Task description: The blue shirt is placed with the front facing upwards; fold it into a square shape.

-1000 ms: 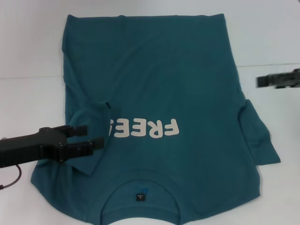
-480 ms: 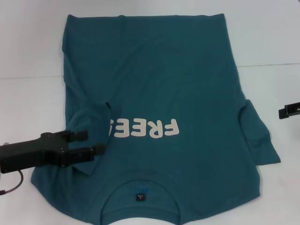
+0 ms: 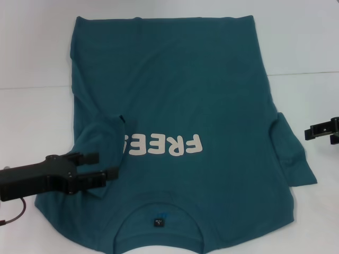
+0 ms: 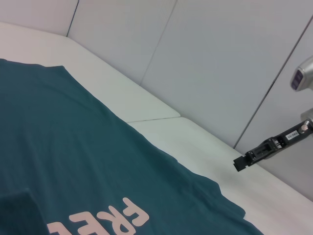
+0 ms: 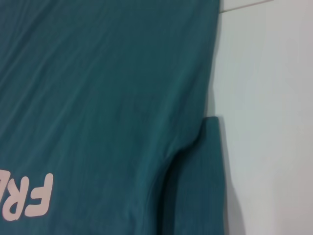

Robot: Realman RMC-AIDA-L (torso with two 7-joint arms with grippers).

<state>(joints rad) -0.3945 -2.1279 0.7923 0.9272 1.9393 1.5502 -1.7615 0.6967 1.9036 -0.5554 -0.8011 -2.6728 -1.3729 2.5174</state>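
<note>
1. Here's the big teal-blue cotton T-shirt [image 3: 180, 106] with white block letters, spread front-up across the white table [image 3: 32, 53], collar and small dark neck label nearest the robot, hem at the far edge.
2. Its left sleeve is folded in over the chest, hiding the last letters of the print; the right sleeve lies flat, sticking out to the side.
3. The black left gripper [image 3: 104, 165] hangs well above that folded sleeve, fingers apart with a clear gap, clamping nothing.
4. Out at the right edge, the black right gripper [image 3: 319, 130] hangs above bare table, just beyond the right sleeve; it's set open.
</note>
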